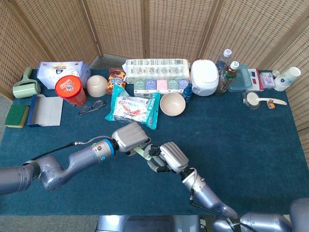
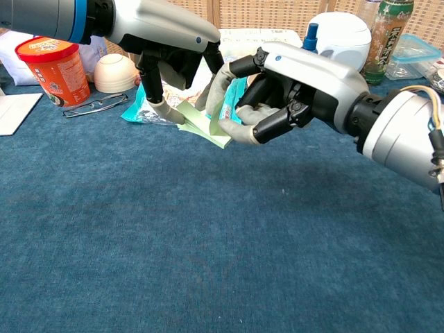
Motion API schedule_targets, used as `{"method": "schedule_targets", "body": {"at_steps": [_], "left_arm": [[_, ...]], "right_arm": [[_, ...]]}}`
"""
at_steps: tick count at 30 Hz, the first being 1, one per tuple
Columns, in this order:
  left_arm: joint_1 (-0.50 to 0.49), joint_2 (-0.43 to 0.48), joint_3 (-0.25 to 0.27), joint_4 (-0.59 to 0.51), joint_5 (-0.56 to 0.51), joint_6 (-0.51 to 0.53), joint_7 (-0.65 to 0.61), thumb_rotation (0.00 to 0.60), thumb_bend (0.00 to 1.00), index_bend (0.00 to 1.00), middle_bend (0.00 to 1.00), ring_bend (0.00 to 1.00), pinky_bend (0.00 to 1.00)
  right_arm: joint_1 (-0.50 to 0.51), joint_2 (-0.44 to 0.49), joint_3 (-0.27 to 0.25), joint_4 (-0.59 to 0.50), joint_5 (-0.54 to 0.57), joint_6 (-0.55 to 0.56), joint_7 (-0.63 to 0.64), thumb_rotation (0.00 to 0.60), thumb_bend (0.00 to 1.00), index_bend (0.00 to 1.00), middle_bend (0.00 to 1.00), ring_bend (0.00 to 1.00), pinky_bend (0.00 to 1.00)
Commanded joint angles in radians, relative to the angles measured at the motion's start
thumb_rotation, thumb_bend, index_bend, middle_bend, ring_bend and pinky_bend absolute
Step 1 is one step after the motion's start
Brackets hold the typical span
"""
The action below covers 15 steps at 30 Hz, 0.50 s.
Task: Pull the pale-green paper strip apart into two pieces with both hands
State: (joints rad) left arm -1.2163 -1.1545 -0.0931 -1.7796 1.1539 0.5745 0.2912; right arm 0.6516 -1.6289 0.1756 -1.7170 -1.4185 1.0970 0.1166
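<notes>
With the left hand pinching the pale-green paper strip and the right hand its raised flap above the bench, draw them straight apart, pinches firm.

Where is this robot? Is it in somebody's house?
Probably a staged test room, not a real home: wicker screens wall off a blue-carpeted table crowded with household things like a rice cooker.

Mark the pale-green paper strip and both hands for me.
Pale-green paper strip point(image 2: 201, 123), chest view, flat middle of the sheet between the hands.
Left hand point(image 2: 170, 52), chest view, back of the palm shell.
Right hand point(image 2: 288, 87), chest view, middle of the palm.
</notes>
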Motion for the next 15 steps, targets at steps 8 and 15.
{"method": "schedule_targets", "body": {"at_steps": [8, 15], "left_arm": [[-0.002, -0.001, 0.004, -0.002, -0.004, -0.001, 0.004, 0.600, 0.35, 0.74, 1.00, 1.00, 1.00], [-0.004, -0.001, 0.006, -0.003, -0.007, -0.003, 0.005, 0.600, 0.35, 0.74, 1.00, 1.00, 1.00]], "right_arm": [[0.003, -0.015, 0.004, 0.012, 0.002, 0.001, 0.006, 0.600, 0.43, 0.52, 0.96, 1.00, 1.00], [0.004, -0.027, 0.007, 0.024, -0.003, 0.008, 0.016, 0.600, 0.43, 0.55, 0.97, 1.00, 1.00]]}}
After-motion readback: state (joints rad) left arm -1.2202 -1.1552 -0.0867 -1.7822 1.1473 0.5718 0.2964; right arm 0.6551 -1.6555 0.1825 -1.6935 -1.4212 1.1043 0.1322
